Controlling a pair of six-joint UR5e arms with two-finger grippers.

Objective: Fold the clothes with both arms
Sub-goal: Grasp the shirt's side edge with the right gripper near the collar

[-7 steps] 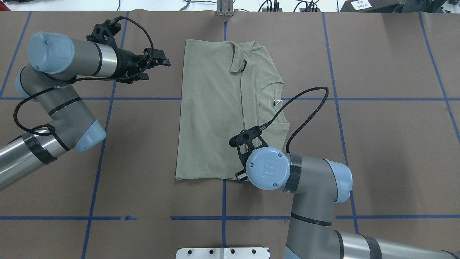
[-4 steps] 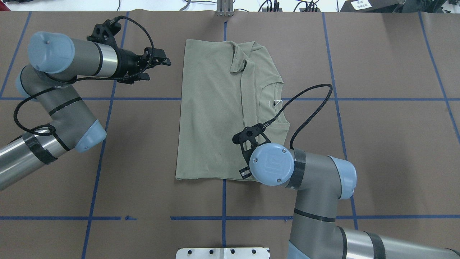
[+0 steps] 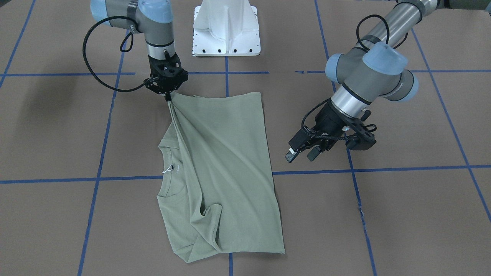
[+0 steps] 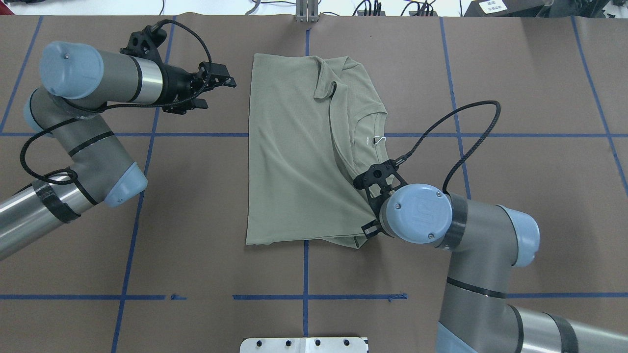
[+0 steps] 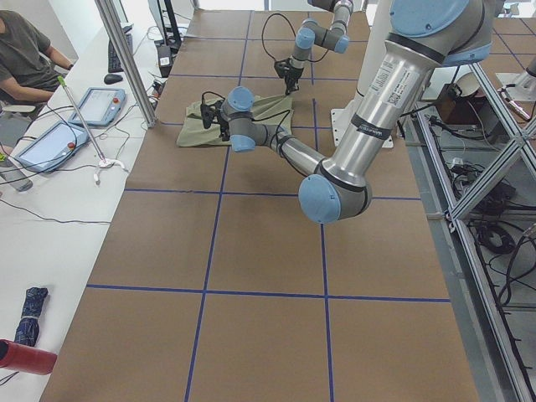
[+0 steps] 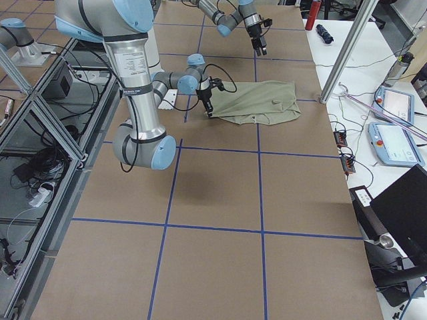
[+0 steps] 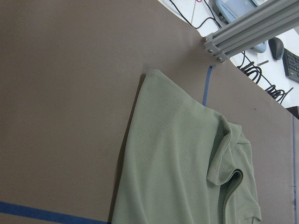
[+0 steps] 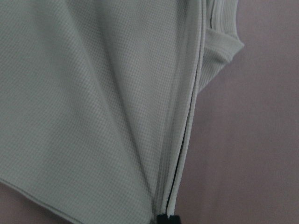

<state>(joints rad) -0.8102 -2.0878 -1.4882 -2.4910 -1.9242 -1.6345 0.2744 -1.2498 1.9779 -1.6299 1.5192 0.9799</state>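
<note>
The pale sage-green shirt (image 4: 294, 147) lies partly folded at the table's middle, collar (image 4: 370, 142) and neck tag to the robot's right, a sleeve (image 4: 326, 83) folded over at the far end. My right gripper (image 3: 167, 96) is shut on the shirt's near right corner and holds it slightly raised, with taut creases running from it. In the overhead view the wrist hides most of this gripper (image 4: 368, 230). The right wrist view shows the pinched layered edge (image 8: 187, 140). My left gripper (image 4: 218, 93) is open and empty, hovering left of the shirt's far left corner (image 7: 152, 77).
The white pedestal base (image 3: 226, 27) stands at the near edge behind the shirt. Blue tape lines (image 4: 304, 296) grid the brown table. A metal post (image 4: 307, 12) stands at the far edge. An operators' bench with tablets (image 5: 50, 142) runs along the far side.
My right gripper has moved to the robot's right, dragging the shirt's near corner with it; the near hem is now skewed and creased. The left arm has barely moved.
</note>
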